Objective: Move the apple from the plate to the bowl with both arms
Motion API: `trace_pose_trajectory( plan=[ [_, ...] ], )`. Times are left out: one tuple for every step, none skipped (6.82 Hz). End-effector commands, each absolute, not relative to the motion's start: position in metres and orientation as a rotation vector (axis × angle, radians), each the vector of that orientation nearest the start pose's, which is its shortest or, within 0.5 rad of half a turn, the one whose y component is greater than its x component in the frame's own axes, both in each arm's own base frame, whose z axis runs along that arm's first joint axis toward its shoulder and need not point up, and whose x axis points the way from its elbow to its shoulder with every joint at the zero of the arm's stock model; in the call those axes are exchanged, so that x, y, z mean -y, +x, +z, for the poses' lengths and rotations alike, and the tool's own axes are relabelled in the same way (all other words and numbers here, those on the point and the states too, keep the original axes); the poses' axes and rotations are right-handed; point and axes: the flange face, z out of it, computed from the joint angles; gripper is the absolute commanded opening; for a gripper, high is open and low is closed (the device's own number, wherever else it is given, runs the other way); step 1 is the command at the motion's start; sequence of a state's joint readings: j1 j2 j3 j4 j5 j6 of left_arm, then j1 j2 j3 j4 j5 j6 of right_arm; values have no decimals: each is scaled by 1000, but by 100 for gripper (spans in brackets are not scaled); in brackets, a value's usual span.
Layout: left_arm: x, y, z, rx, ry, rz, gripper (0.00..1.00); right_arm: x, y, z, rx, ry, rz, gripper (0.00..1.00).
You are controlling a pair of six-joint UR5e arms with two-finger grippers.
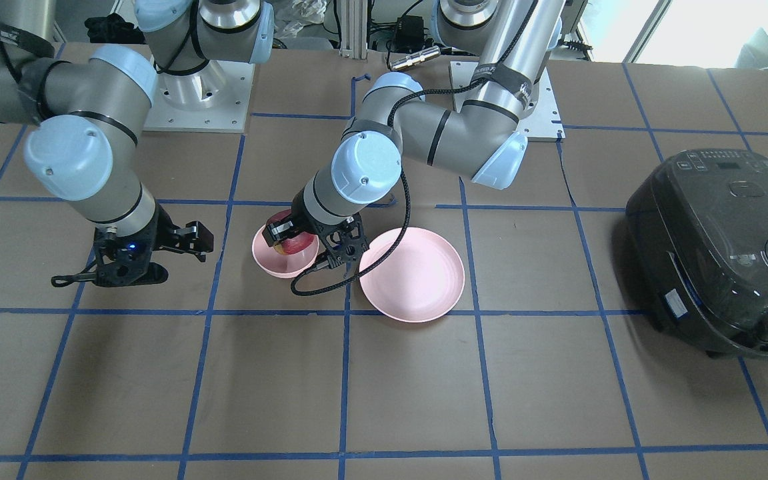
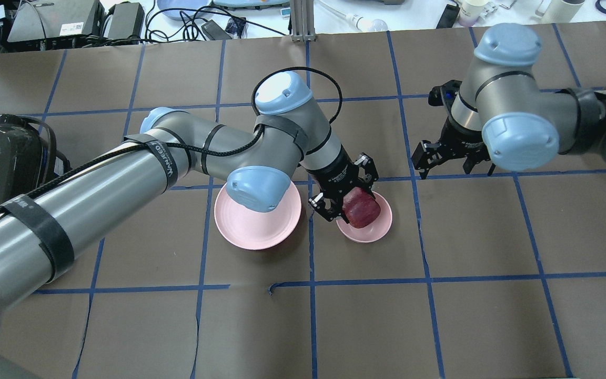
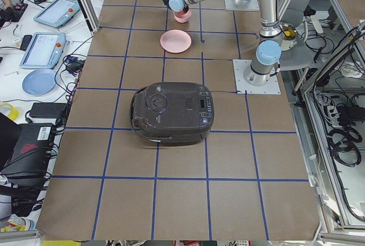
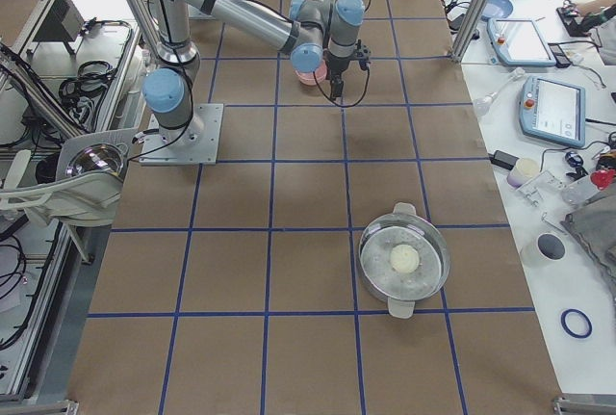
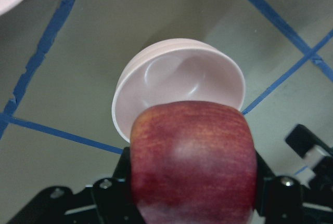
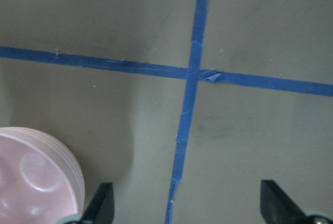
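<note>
- Front-facing view: the left gripper (image 1: 304, 241) is clamped on the apple (image 1: 293, 245) and holds it just over the bowl (image 1: 271, 263). The height looks right for a short drop. The plate (image 1: 417, 280), just beside the bowl, carries nothing. The right gripper (image 1: 174, 257) hangs well apart from the bowl, its fingers spread and holding nothing, so it is out of the other arm's way.
- Overhead view: the left arm reaches across the plate. The apple sits roughly over the bowl's centre, so I judge no nudge is needed before letting go.
- Side views: both grippers are too small to read.
- Left wrist view: the apple is pinched between the fingers, with the bowl's hollow showing beyond it.
- Right wrist view: between the parted fingers there is only the table (image 6: 250, 37), and the bowl's rim shows in the lower-left corner.
</note>
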State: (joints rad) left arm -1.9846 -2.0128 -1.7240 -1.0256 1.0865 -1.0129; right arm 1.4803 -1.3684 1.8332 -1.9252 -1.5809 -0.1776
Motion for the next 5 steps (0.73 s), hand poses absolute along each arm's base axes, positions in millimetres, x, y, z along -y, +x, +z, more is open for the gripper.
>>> trace_pose_trajectory(
  plan=[
    [480,-411,208,-3264,-1019,617,16,561,68,364,-3159,-107,163,100],
    [479,-413,204,-3261,-1008,621,98,569,67,394,-3160,-104,136,100],
    [479,-413,209,-3273,-999,610,100,572,68,413,-3168,-104,117,100],
    [480,-412,227,-3308,-984,569,100,552,73,439,-3150,-106,144,100],
    [485,-409,248,-3350,-983,496,100,537,76,465,-3154,-107,73,100]
  ],
)
